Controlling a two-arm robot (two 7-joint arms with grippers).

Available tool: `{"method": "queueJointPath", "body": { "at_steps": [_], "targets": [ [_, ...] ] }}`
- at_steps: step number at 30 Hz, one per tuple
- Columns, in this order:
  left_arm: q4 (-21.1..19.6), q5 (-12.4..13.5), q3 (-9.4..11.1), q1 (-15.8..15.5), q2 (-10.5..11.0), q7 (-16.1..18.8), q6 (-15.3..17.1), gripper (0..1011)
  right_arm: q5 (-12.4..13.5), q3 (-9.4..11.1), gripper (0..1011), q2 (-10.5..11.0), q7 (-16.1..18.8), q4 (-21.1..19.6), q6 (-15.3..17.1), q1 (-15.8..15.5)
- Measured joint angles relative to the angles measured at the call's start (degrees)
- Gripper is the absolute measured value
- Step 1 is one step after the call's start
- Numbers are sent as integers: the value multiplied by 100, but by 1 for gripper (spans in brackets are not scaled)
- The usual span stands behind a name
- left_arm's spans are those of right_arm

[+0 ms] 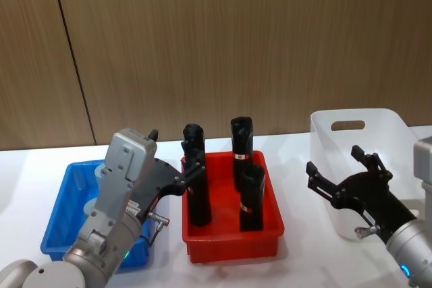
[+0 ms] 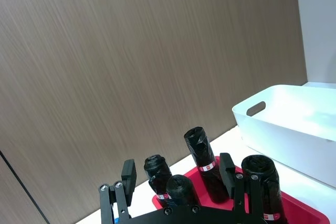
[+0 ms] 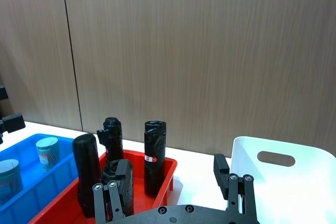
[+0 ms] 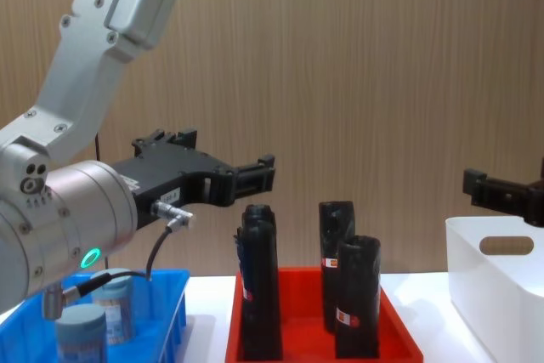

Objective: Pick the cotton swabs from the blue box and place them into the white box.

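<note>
Wood-grain wall panels stand behind a white worktop that carries 3 containers in a row. The blue box is on the robot's left, a red tray is in the middle and the white box is on the right, its oval handle cut-out facing the robot.

2 cotton swabs stand upright in the blue box, clear jars with pale lids. The chest view shows them one behind the other. No writing on them can be read.

4 black rolls stand upright in the red tray. Each wears a red-and-white label band low on its side, with print too small to read.

The left gripper hangs above the right side of the blue box, pointing toward the red tray. The chest view shows it well above the jars. Its fingers are spread wide apart and hold nothing. A green ring light glows on that arm's wrist.

The right gripper is raised at the near left side of the white box. Its fingers are also spread wide and hold nothing. The part of the white box that can be seen holds no jars.
</note>
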Motion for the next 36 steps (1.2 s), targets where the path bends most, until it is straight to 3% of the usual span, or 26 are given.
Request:
{"method": "queueJointPath", "body": {
  "at_steps": [28, 36],
  "targets": [
    [58, -14, -26, -18, 3, -61, 17, 1004, 0, 0, 1002, 0, 0, 0, 0, 0],
    [212, -211, -139, -61, 61, -196, 188, 1004, 0, 0, 1002, 0, 0, 0, 0, 0]
  ]
}}
